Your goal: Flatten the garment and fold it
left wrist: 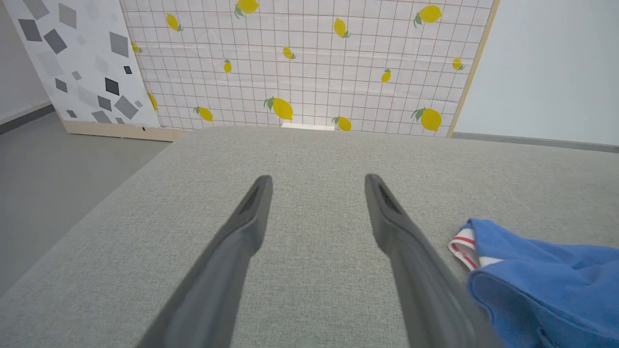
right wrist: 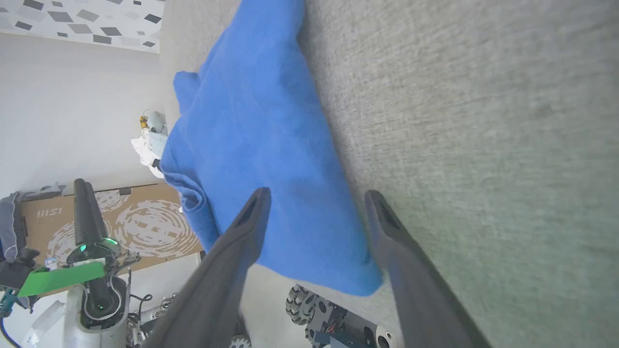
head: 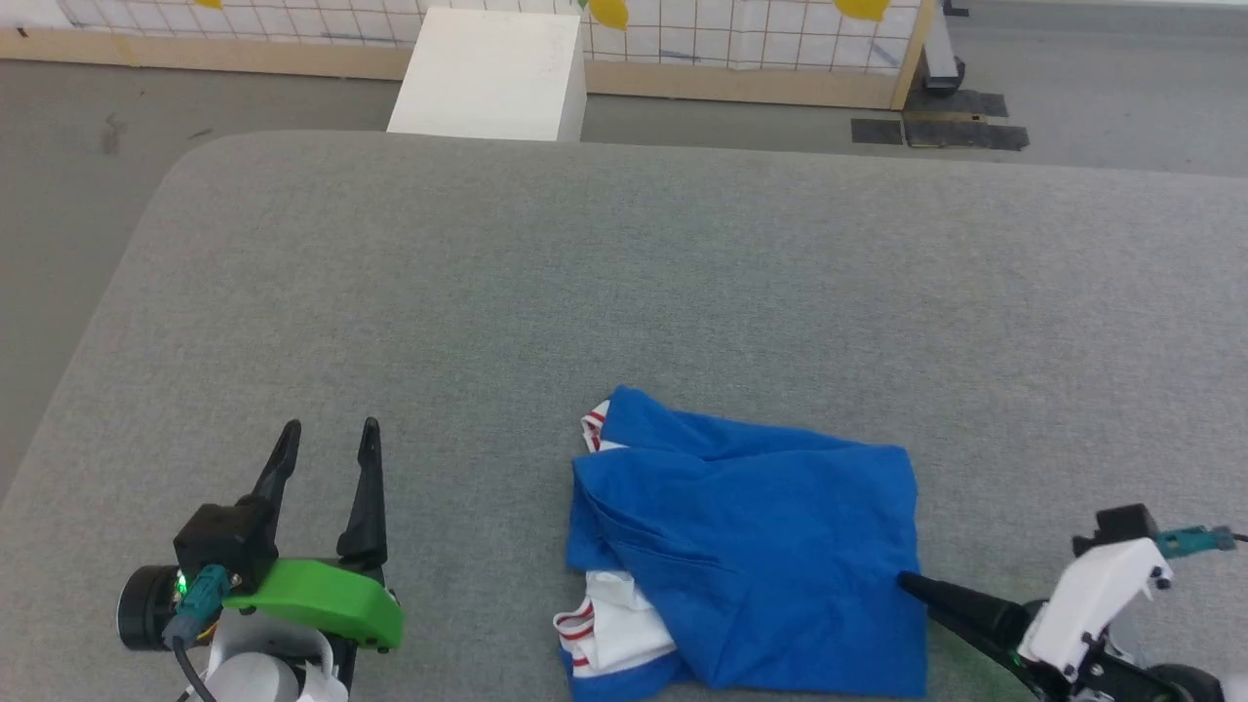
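The garment point(head: 751, 546) lies crumpled on the grey padded table point(head: 624, 273) near its front edge, bright blue side up. White, red-striped sleeve parts poke out at its left side. My left gripper point(head: 330, 429) hovers open over bare table well to the garment's left; in the left wrist view its fingers point(left wrist: 317, 181) are wide apart with the garment point(left wrist: 541, 285) at the lower right. My right gripper point(head: 912, 583) points at the garment's right edge. In the right wrist view it point(right wrist: 316, 194) is open, one finger over the blue cloth point(right wrist: 256, 121), the other over the table.
A white box point(head: 492, 73) stands on the floor past the table's far edge, before a lemon-patterned screen point(head: 741, 39). Black mats point(head: 941, 127) lie on the floor at the back right. A cardboard box point(right wrist: 145, 222) sits beyond my left gripper point(right wrist: 84, 208).
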Tool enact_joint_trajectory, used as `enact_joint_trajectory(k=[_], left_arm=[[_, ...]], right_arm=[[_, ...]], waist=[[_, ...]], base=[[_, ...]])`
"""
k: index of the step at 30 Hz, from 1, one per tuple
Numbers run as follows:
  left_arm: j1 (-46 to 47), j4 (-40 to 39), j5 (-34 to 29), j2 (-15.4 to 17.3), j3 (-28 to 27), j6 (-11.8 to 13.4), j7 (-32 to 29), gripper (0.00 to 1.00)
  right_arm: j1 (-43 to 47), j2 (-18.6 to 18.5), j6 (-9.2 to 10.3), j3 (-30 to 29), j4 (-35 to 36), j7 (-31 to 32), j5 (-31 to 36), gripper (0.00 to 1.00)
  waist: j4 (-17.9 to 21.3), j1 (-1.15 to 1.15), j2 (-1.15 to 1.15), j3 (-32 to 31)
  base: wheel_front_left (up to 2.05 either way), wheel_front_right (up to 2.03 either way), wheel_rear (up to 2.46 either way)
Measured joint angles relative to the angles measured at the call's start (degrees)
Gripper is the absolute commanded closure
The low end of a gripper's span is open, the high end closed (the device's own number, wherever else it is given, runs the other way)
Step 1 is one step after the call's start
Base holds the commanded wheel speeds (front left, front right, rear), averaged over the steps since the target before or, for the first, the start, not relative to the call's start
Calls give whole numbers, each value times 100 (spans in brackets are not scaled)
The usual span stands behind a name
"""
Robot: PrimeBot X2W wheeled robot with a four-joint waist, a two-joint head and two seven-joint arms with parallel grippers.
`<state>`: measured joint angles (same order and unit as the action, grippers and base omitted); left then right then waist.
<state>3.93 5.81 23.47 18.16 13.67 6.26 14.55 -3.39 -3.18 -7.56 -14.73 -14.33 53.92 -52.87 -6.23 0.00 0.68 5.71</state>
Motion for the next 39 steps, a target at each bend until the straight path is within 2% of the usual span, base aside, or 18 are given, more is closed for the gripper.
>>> enact_joint_trajectory(k=[6,7,8,9,13,18,25,31,35,39], left_arm=[[63,19,-80,-53,-75,-76,16,0],[65,21,-82,-65,-96,-90,16,0],[71,23,-89,-80,-110,-99,16,0],[79,27,-99,-100,-122,-113,16,0],[84,68,-135,-177,-189,-166,16,0],[81,107,-250,-198,-220,-200,16,0],[34,73,-300,-200,-281,-214,16,0],[34,-31,-319,-212,-365,-243,18,0],[57,-100,-366,-231,-398,-271,18,0],[122,-175,-413,-266,-404,-318,18,0]], right_arm=[[-436,8,0,325,-669,-232,-170,0],[-503,5,0,382,-755,-269,-175,64],[-564,4,0,442,-834,-310,-185,87],[-618,4,0,502,-910,-346,-203,100],[-754,-57,0,893,-1079,-600,-161,100],[-837,-324,0,1433,-886,-953,90,100],[-1111,-1072,0,2754,-332,-1336,1177,100],[-1883,-1873,0,3823,189,-1326,2045,100],[-2380,-2385,-2,4358,508,-1301,2402,100],[-2718,-2733,-2,4648,686,-1317,2516,100]], waist=[[-118,0,0,63],[-133,0,0,71],[-145,0,0,80],[-157,0,0,85],[-162,0,0,52],[-109,0,0,-45],[95,0,0,-134],[458,0,0,-63],[774,0,0,24],[1121,0,0,127]], base=[[0,0,0],[0,0,0],[0,0,0],[0,0,0],[0,0,0],[0,0,0],[0,0,0],[0,0,0],[0,0,0],[0,0,0]])
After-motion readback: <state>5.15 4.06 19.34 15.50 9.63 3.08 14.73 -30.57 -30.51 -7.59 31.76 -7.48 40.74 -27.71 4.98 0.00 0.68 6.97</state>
